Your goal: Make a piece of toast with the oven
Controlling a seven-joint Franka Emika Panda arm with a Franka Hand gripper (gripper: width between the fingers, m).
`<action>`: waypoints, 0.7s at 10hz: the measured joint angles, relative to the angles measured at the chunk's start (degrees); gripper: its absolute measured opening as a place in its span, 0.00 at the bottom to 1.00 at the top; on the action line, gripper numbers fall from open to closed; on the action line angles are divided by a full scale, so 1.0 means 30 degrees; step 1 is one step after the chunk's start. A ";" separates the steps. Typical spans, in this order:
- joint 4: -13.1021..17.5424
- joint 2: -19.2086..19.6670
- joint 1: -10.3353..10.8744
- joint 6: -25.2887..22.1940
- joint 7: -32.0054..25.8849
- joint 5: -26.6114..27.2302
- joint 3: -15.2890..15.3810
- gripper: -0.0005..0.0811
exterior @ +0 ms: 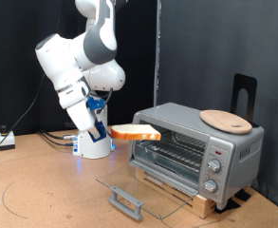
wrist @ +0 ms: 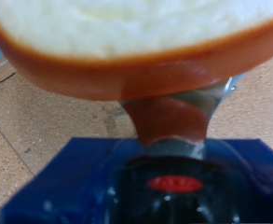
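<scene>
- At the exterior view's left I see a cable box on the table's edge, and beside it the white arm's base with a blue glow at its foot.
- Moving right, the arm bends down and my gripper hangs well above the table, clamped on the spatula under the piece of toast; the wrist view confirms it, with the slice's crust right in front of the camera.
- The slice is held flat in the air, its far end pointing toward the oven and reaching about to the oven's near corner, not yet inside as far as I can judge.
- The oven's glass door already lies folded down and open, handle toward the front, and the wire rack inside looks bare.
- So I judge the door-opening and the pick-up as done; loading the rack, closing up and setting the knobs are left.
- The toast looks pale cream on its face with a golden-brown rim, kept level by the spatula under it.
- On the oven's roof, toward the right, rests a round wooden plate, with a dark stand behind it.
</scene>
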 joint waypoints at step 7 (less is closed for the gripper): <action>-0.0661 0.1190 0.0932 0.3030 0.0697 0.1123 0.2907 0.51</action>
